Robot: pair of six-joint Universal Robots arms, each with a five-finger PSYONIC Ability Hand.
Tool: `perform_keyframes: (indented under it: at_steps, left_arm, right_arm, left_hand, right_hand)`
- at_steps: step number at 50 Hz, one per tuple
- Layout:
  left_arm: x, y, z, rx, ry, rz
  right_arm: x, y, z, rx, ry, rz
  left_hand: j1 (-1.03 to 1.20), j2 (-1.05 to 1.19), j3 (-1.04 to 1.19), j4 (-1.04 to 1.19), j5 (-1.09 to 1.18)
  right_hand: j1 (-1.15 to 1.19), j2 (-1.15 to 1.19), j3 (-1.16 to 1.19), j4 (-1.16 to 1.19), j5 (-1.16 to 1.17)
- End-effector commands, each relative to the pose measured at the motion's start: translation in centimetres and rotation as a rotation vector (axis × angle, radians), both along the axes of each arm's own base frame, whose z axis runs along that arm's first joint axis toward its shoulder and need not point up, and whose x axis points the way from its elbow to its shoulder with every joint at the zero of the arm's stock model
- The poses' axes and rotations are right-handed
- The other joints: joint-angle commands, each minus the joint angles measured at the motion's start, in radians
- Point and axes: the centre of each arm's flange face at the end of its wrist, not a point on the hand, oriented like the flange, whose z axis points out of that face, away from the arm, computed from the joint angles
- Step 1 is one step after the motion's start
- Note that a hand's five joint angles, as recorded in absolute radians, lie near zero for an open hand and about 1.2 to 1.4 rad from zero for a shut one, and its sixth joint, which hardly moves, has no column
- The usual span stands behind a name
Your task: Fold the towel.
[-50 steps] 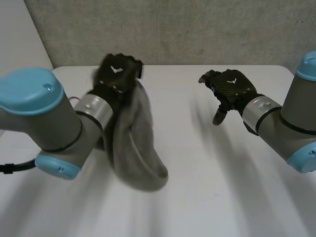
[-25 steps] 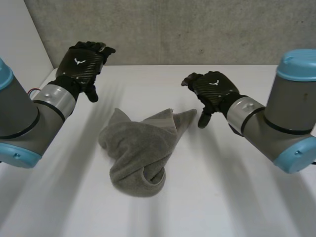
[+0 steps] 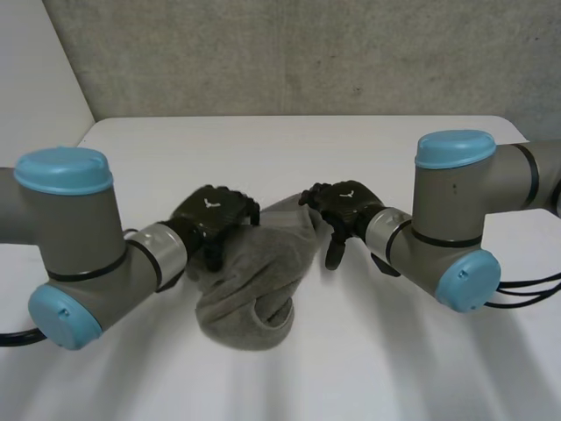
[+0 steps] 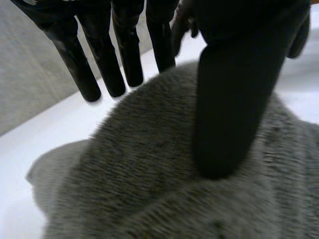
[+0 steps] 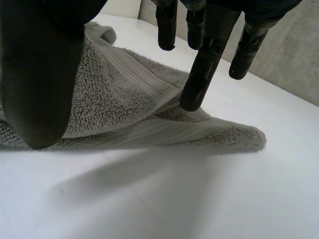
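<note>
A grey towel (image 3: 252, 285) lies crumpled in a heap on the middle of the white table (image 3: 403, 368). My left hand (image 3: 213, 214) hovers over the heap's far left part. In the left wrist view its fingers (image 4: 102, 64) are straight and its thumb hangs just above the towel (image 4: 144, 179), so the hand (image 4: 234, 74) is open. My right hand (image 3: 344, 205) is at the towel's far right corner. Its fingers are straight, one fingertip (image 5: 193, 99) is down on a fold of the towel (image 5: 124, 94), and nothing is pinched; the hand (image 5: 40, 74) is open.
A grey concrete wall (image 3: 307, 53) stands behind the table's far edge. Both forearms reach inward over the table on either side of the heap. White tabletop lies in front of the towel and to its right (image 5: 199, 199).
A second ago my left hand held the towel up; it dropped it, swung left, and now has come down over the heap. My right hand moved in to the towel's right corner.
</note>
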Motion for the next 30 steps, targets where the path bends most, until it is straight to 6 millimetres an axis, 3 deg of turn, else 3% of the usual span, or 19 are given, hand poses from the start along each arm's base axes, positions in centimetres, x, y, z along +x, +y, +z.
perform_keyframes:
  at_steps: [1, 5, 8, 10, 11, 13, 14, 17, 25, 30]
  left_arm:
    - [-0.5, -0.3, 0.2, -0.011, -0.007, 0.000]
    - [-0.1, -0.9, 0.9, -0.034, -0.012, 0.034]
    - [1.7, -1.9, 2.1, -0.069, -0.022, 0.140]
    - [4.8, -2.9, 3.6, -0.106, -0.028, 0.272]
    - [4.8, -2.9, 3.6, -0.106, -0.028, 0.273]
    - [7.9, -3.7, 3.9, -0.112, -0.029, 0.378]
    - [7.9, -3.8, 3.9, -0.112, -0.029, 0.379]
    - [10.9, -3.6, 2.3, -0.087, -0.047, 0.462]
    - [14.5, -2.7, -1.2, 0.016, -0.089, 0.569]
    - [14.9, -2.2, -1.6, 0.045, -0.091, 0.585]
  right_arm:
    - [-1.1, 1.0, 1.6, -0.029, 0.002, -0.019]
    - [-1.6, 1.4, 1.1, -0.018, 0.008, -0.025]
    - [-1.6, 1.4, 1.0, -0.015, 0.009, -0.025]
    - [-1.3, 1.8, 0.9, -0.015, 0.008, -0.012]
    - [-1.3, 1.8, 0.9, -0.015, 0.008, -0.012]
    - [-1.0, 1.9, 1.0, -0.018, 0.005, -0.003]
    - [-1.0, 1.9, 1.0, -0.018, 0.005, -0.003]
    - [-0.6, 2.0, 1.0, -0.024, 0.004, 0.011]
    - [0.5, 3.3, 0.8, -0.031, 0.016, 0.060]
    - [0.9, 4.1, 0.6, -0.029, 0.025, 0.083]
  left_hand:
    - [0.785, 0.801, 0.802, 0.801, 0.970]
    - [0.785, 0.802, 0.802, 0.801, 0.971]
    - [0.785, 0.802, 0.802, 0.801, 0.971]
    - [0.785, 0.802, 0.802, 0.801, 0.971]
    - [0.785, 0.802, 0.802, 0.801, 0.971]
    - [0.785, 0.802, 0.802, 0.801, 0.971]
    - [0.785, 0.802, 0.802, 0.801, 0.971]
    - [0.785, 0.802, 0.802, 0.801, 0.971]
    - [0.785, 0.802, 0.802, 0.801, 0.971]
    - [0.739, 0.756, 0.756, 0.755, 0.925]
  right_hand:
    - [0.001, -0.013, -0.593, -0.031, -0.006]
    - [0.001, -0.013, -0.593, -0.031, -0.006]
    - [0.001, -0.013, -0.593, -0.031, -0.006]
    - [0.001, -0.013, -0.593, -0.031, -0.006]
    - [0.001, -0.013, -0.593, -0.031, -0.006]
    - [0.001, -0.013, -0.593, -0.031, -0.006]
    - [0.001, -0.013, -0.593, -0.031, -0.006]
    - [0.001, -0.013, -0.593, -0.031, -0.006]
    - [0.001, -0.013, -0.593, -0.031, -0.006]
    - [0.009, -0.004, -0.584, -0.023, 0.002]
